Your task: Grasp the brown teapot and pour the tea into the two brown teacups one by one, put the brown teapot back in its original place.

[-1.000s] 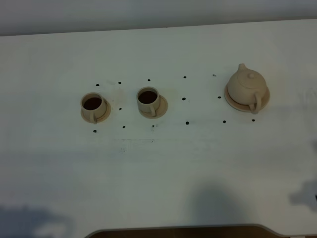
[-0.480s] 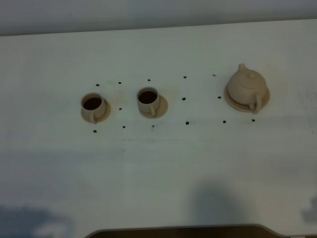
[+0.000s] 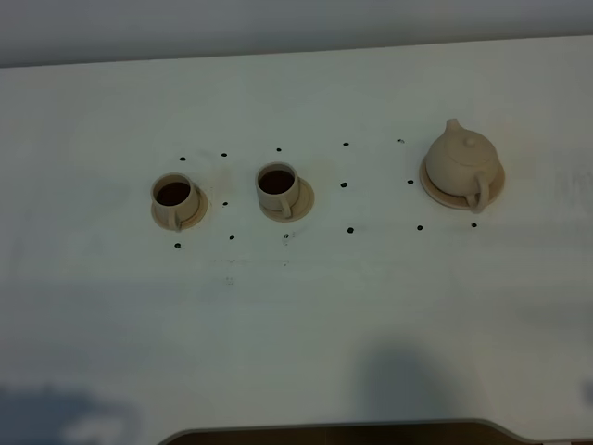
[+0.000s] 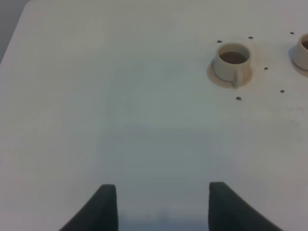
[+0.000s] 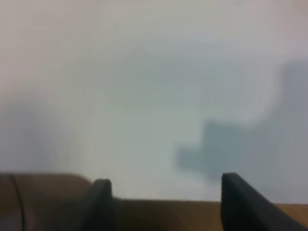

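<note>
The brown teapot (image 3: 462, 161) sits upright on its wide round saucer (image 3: 497, 189) at the right of the white table. The two brown teacups stand on their small saucers left of centre: the left cup (image 3: 173, 198) and the right cup (image 3: 277, 188), both holding dark tea. The left wrist view shows the left cup (image 4: 232, 61) and the edge of the other cup (image 4: 303, 50). My left gripper (image 4: 162, 207) is open and empty, far from the cups. My right gripper (image 5: 163, 202) is open and empty over the table's front edge. Neither gripper shows in the exterior high view.
Small black dots (image 3: 344, 184) mark the white tabletop (image 3: 296, 306) around the cups and teapot. The table's front edge with a brown strip (image 3: 334, 434) runs along the near side. A grey wall (image 3: 278, 23) lies behind the table.
The dark shadow at the right edge of the table has shrunk and withdrawn toward the near right corner. Teapot and cups have not moved.
</note>
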`<move>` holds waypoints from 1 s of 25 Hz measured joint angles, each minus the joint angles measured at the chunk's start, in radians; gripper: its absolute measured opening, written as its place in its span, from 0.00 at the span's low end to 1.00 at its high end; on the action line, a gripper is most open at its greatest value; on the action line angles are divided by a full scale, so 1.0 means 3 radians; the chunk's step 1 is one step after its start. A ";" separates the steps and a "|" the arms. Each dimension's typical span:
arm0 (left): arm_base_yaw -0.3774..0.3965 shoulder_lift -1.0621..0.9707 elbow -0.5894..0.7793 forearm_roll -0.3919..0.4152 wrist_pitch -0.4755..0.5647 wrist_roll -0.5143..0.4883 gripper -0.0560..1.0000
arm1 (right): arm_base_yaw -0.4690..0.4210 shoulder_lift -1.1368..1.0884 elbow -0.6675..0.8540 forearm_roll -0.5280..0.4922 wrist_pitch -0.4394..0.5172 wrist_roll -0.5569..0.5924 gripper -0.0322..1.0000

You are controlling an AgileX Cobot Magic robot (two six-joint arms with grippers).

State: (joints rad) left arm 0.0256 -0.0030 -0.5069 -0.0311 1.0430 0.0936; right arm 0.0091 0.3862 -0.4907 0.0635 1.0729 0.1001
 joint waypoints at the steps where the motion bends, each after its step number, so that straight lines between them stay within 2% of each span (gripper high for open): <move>1: 0.0000 0.0000 0.0000 0.0000 0.0000 0.0000 0.49 | -0.0065 -0.0055 0.0000 0.0000 0.0000 -0.0003 0.52; 6: 0.0000 0.0000 0.0000 0.0000 0.0000 0.0000 0.49 | -0.0297 -0.0381 0.0000 0.0000 -0.0001 -0.0006 0.52; 18: 0.0000 0.0000 0.0000 0.0000 0.0000 0.0000 0.49 | -0.0311 -0.1229 0.0000 0.0016 -0.0001 -0.0062 0.52; 25: 0.0000 0.0000 0.0000 0.0000 0.0000 0.0000 0.49 | -0.0311 -0.1309 0.0000 0.0022 0.0002 -0.0068 0.52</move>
State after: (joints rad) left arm 0.0256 -0.0030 -0.5069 -0.0311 1.0430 0.0936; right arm -0.0841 -0.0066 -0.4907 0.0700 1.0736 0.0797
